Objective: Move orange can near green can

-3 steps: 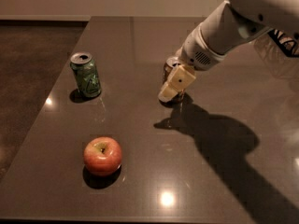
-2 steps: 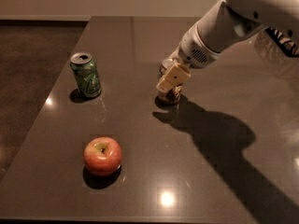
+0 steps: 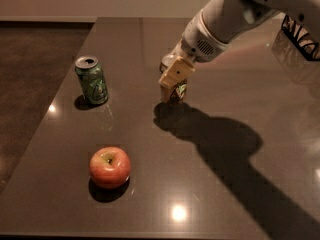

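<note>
The green can [image 3: 92, 80] stands upright on the left part of the dark table [image 3: 235, 49]. The orange can [image 3: 179, 91] is held just above the table, near its middle, to the right of the green can, about two can widths of bare surface between them. Only its silver rim and a bit of its lower side show. My gripper [image 3: 172, 82] comes down from the upper right, and its tan fingers [image 3: 176, 73] are closed around the orange can and cover most of it.
A red apple [image 3: 110, 167] lies near the front left of the table, below the green can. The table's left edge runs diagonally beside dark floor [image 3: 25, 84]. My arm casts a large shadow [image 3: 225, 149] across the right half.
My gripper has closed on the orange can, raised it slightly and shifted it left, toward the green can. The green can and the apple have not moved.
</note>
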Controlling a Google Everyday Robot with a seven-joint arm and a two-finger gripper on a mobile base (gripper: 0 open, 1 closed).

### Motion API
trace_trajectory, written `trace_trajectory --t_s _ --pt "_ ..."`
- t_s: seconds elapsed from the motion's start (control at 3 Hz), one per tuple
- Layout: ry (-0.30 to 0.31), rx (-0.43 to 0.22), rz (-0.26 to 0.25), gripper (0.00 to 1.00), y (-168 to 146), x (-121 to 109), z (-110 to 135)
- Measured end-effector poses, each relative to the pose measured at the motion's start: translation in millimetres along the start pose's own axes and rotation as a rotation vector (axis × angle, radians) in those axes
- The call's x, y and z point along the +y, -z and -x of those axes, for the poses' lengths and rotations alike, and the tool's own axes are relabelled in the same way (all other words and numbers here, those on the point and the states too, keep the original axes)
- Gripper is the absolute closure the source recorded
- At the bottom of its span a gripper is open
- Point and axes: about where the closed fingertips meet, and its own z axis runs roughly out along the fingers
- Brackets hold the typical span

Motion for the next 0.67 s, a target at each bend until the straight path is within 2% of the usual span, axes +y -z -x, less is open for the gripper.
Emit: trace_trajectory --t_s 0.33,0.67 --pt "0.057 -0.025 0.033 1.00 -4 10 32" --pt "0.093 -0.044 0.074 1.00 -22 20 57"
